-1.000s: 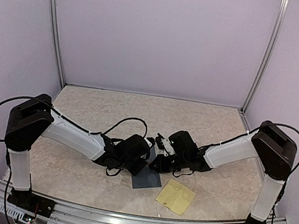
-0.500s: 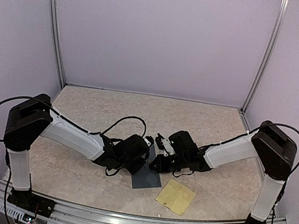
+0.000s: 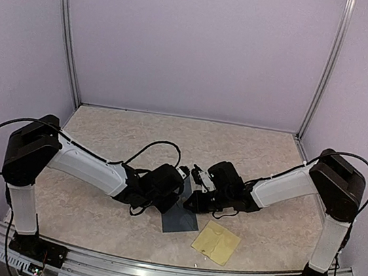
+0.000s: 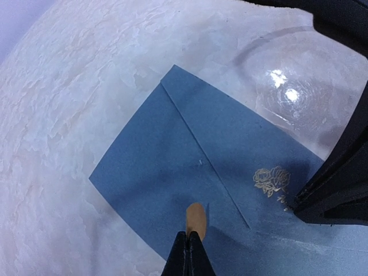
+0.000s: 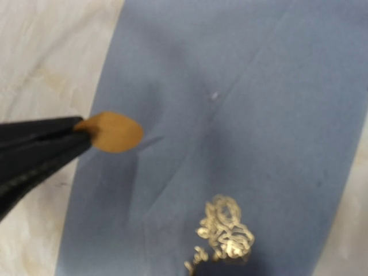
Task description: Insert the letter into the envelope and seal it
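Shows the envelope (image 3: 183,219) lying flat on the marbled tabletop (image 3: 137,131), near the middle of the front edge, between the two arms. Presents, in the left wrist view, a slate-blue face crossed by one straight fold line (image 4: 204,164), with a small gold rose print (image 4: 271,180) on the side of that line nearer the right gripper. Shows the left gripper (image 4: 188,247) with fingers pressed together, pinching a round brown sticker (image 4: 196,218) by its edge, most of the disc standing clear beyond the fingertips. Places the sticker over the envelope, on the side of the fold line away from the rose print; leaves undecided whether touching the paper or just above it. Shows the right gripper (image 4: 299,205) closed, its tip down against the envelope just beside the rose print. Repeats, in the right wrist view, the sticker at the end of the dark left fingers, apart from the rose print. Shows a tan sticker sheet (image 3: 216,243) flat just beside the envelope's front right corner, nearer the front edge of the tabletop.
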`<action>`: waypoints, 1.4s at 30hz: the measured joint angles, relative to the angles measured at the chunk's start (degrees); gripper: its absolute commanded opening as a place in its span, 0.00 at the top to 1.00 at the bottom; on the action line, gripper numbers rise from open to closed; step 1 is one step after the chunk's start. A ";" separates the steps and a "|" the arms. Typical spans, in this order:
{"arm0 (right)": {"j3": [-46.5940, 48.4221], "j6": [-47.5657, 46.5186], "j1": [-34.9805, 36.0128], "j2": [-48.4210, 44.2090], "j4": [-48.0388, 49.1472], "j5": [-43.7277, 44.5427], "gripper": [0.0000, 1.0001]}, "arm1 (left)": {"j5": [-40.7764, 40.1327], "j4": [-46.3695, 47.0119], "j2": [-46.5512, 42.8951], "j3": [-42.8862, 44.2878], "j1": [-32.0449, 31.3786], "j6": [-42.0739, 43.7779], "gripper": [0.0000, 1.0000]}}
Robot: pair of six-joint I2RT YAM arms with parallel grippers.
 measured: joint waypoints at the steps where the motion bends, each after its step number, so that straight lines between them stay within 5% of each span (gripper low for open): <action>1: 0.00 0.00 0.00 0.00 0.02 -0.02 0.96 | 0.04 -0.15 0.02 0.07 0.00 0.13 1.00; 42: -0.20 0.02 0.00 0.00 0.37 -0.37 0.96 | 4.37 -1.95 2.21 1.42 -1.57 1.92 1.00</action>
